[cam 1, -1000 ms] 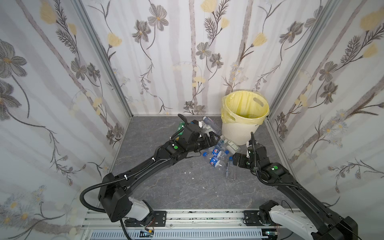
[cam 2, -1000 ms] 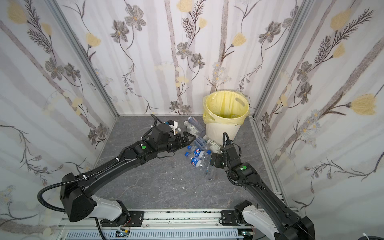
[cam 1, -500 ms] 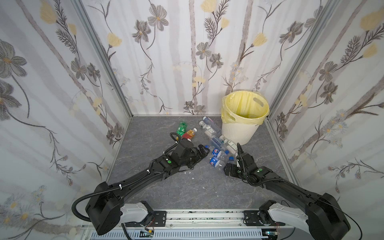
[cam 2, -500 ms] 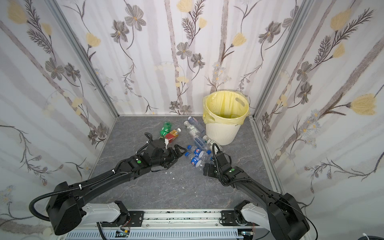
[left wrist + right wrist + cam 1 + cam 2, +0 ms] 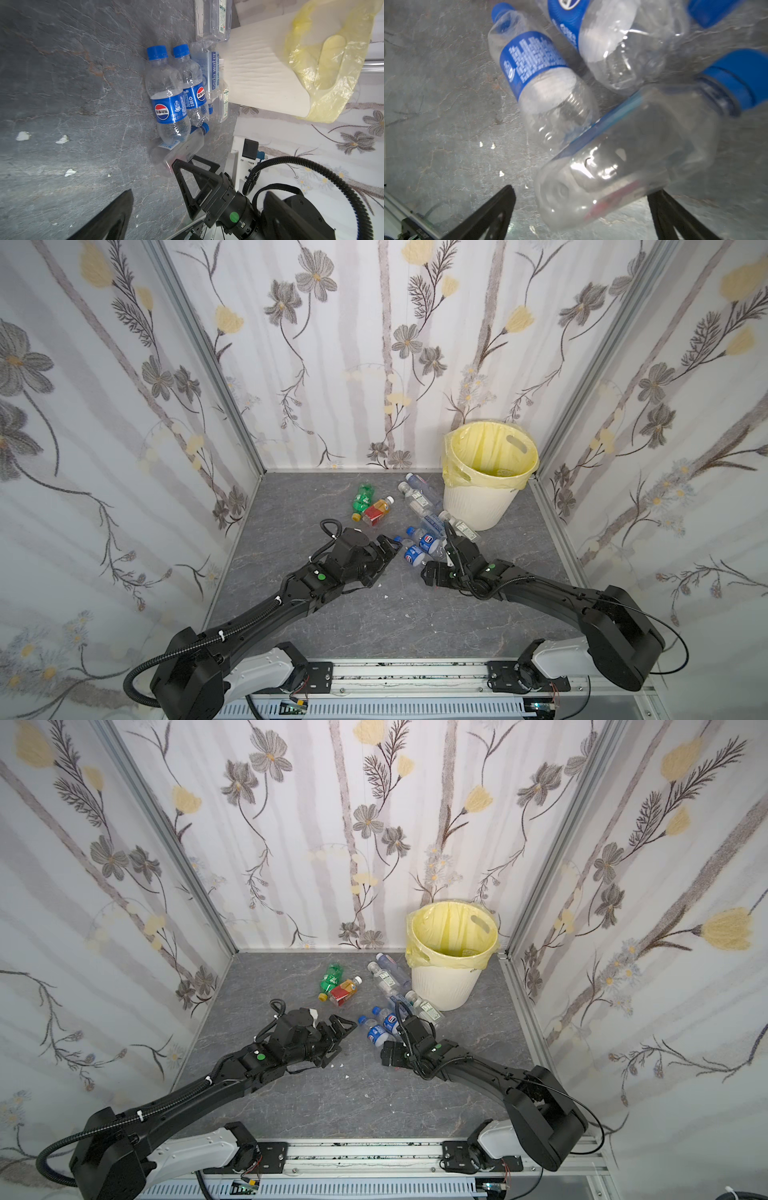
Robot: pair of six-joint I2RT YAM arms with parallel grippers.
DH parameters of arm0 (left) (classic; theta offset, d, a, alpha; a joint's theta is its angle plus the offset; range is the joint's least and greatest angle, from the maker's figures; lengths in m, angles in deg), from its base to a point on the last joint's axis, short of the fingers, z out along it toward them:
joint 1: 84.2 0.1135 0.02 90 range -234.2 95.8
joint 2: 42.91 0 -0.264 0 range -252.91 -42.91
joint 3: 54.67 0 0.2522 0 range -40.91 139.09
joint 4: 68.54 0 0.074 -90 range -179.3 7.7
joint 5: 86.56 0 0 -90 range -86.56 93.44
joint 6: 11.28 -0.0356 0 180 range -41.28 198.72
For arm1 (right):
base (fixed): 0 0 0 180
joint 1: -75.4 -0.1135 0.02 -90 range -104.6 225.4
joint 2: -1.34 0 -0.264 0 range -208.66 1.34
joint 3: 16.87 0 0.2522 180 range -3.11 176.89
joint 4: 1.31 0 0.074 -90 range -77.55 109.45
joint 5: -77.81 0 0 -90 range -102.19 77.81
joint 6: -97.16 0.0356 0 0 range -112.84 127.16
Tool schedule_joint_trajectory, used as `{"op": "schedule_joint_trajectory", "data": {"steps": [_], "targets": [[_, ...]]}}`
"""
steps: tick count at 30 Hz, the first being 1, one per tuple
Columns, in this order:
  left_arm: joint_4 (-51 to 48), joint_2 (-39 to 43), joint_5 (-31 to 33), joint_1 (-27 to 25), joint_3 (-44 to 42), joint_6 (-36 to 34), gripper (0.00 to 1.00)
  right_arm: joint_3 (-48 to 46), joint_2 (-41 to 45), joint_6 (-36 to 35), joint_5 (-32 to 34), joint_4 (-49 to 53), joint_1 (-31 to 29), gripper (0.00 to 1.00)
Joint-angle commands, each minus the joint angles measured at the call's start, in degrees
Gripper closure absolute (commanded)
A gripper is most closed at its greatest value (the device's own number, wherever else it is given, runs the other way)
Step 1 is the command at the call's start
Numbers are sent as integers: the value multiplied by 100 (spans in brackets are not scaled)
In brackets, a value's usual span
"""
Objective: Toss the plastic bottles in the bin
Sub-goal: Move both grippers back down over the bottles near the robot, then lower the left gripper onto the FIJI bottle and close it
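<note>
Right wrist view: right gripper [image 5: 581, 190] jaws spread wide, a clear blue-capped bottle [image 5: 612, 162] lying on the grey floor [image 5: 436, 104] between them. Both top views: left gripper [image 5: 390, 556] also wide open, holding nothing, just beside the plastic bottles [image 5: 419, 547]. These lie scattered up to the base of the bin [image 5: 478, 506], which stands upright in the far right corner.

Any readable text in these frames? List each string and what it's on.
"百事可乐": blue label of the cola bottle.
"百事可乐": blue label of the neighbouring cola bottle.
"soda water": pale blue label of the clear bottle.
Fine print elsewhere: too small or blurred to read.
</note>
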Motion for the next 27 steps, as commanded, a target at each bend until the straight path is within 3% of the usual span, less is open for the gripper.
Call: {"op": "schedule_joint_trajectory", "data": {"steps": [1, 8, 15, 23, 27], "targets": [[143, 164, 29, 118, -140, 144, 0, 409, -397, 175, -89, -321, -170, 0], [141, 167, -131, 280, -179, -26, 0, 846, -482, 182, -96, -109, -223, 1], [132, -575, -478, 280, 313, -695, 0, 259, 474, 200, 63, 202, 16, 0], [28, -1824, -1003, 241, 1115, -1743, 0, -755, 1972, 82, 172, 732, 1102, 0], [-599, -2490, -834, 55, 1828, -2600, 0, -892, 2441, -274, 72, 1157, 1757, 0]]}}
